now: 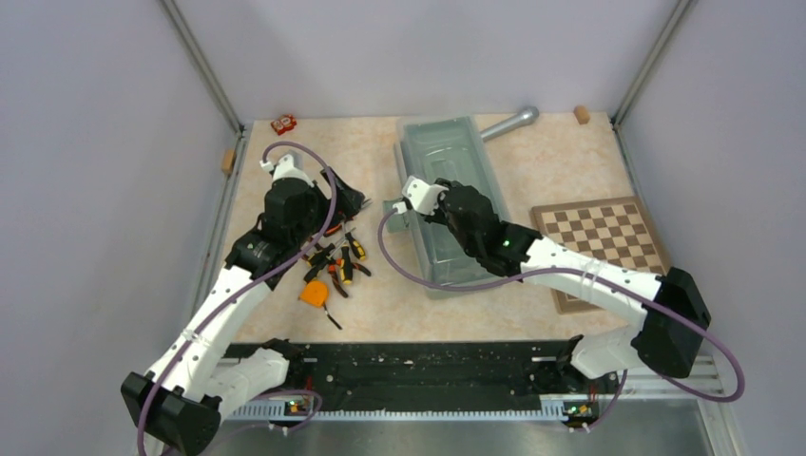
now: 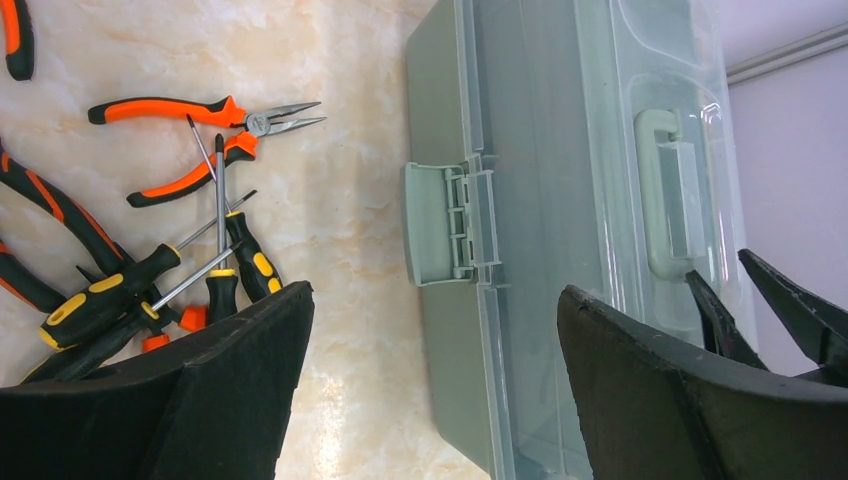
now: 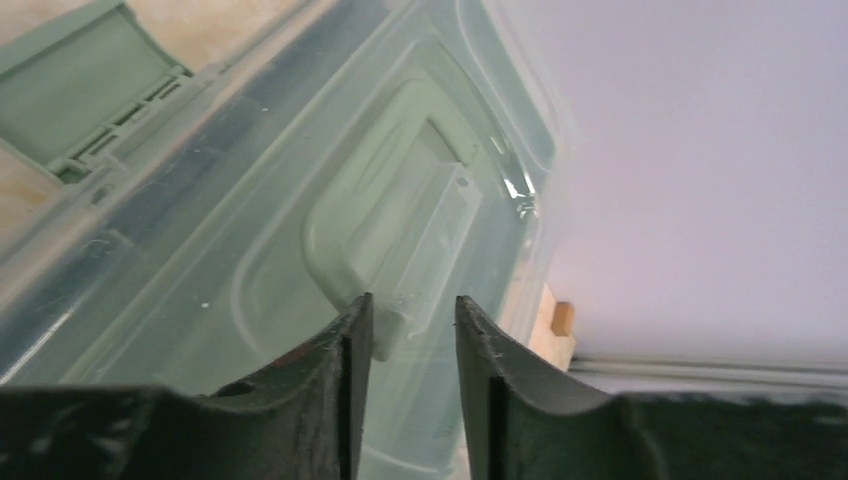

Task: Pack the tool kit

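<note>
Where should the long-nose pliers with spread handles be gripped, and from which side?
Grip the pliers at the joint, just behind the jaws, coming down from above: they lie flat on the table, and the handles splay wide apart.

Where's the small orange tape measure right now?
Top view: small orange tape measure lies left of the sage-green plastic toolbox, at the near end of the black-and-orange tool pile.
</note>
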`<control>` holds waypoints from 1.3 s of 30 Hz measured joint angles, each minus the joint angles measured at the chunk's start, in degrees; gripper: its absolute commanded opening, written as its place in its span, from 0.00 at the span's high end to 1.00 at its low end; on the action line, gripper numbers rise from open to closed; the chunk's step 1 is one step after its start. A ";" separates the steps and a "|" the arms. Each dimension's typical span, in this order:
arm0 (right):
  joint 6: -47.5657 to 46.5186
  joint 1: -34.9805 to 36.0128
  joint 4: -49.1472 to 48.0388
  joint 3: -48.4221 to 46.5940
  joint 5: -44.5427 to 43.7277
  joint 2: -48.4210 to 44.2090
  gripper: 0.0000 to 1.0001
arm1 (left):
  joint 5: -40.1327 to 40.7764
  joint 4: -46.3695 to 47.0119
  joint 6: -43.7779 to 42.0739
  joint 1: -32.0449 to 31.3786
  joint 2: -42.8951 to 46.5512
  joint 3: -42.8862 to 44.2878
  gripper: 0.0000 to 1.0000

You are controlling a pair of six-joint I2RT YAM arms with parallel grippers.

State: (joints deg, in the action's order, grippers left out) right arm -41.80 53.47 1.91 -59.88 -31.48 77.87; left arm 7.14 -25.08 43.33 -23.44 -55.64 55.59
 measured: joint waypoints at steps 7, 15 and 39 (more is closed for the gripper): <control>1.86 -0.61 7.06 -4.26 7.80 -0.22 0.36 | 0.00 0.00 -0.04 0.00 0.46 -0.50 0.05; 2.91 -3.50 22.80 -15.72 19.67 3.30 0.33 | 0.02 -0.46 -0.42 0.00 1.55 -1.31 0.05; -0.04 -0.66 -3.34 0.09 8.50 2.34 0.78 | 1.31 -1.99 -1.57 0.00 2.40 -1.33 0.05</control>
State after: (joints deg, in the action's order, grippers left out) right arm -41.85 52.82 -1.43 -59.79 -22.98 80.20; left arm 8.45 -27.07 41.76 -23.44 -53.23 54.26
